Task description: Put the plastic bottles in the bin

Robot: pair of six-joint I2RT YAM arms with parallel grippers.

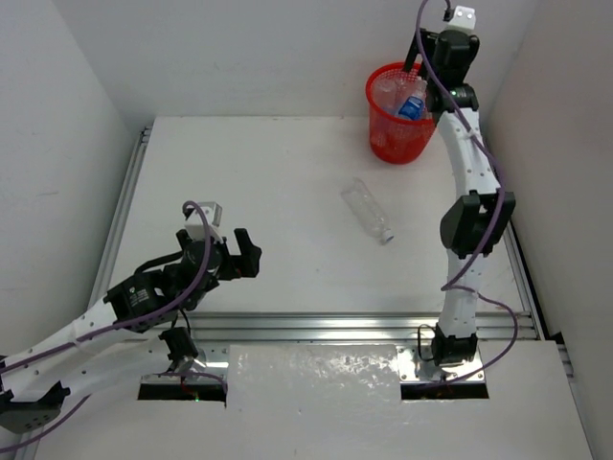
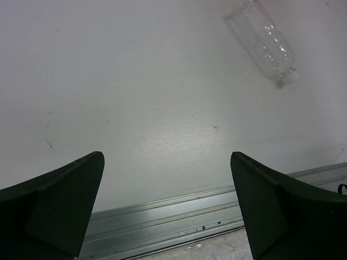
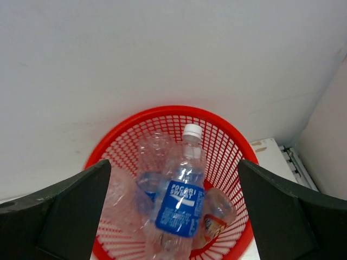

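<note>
The bin (image 1: 388, 144), a red mesh basket, stands upright. Inside it I see a blue-labelled bottle (image 3: 181, 200), white cap up, lying on top of an orange-labelled bottle (image 3: 214, 223) and other clear ones. One unlabelled bottle (image 1: 367, 211) lies on its side, well apart from the bin, to its near-left.

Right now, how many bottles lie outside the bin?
1. The bottle lies on the table, left of the bin and nearer the arm bases. Another may be hidden.

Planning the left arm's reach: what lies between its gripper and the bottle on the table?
Only bare table, from left gripper to bottle, in top and left wrist views.
</note>
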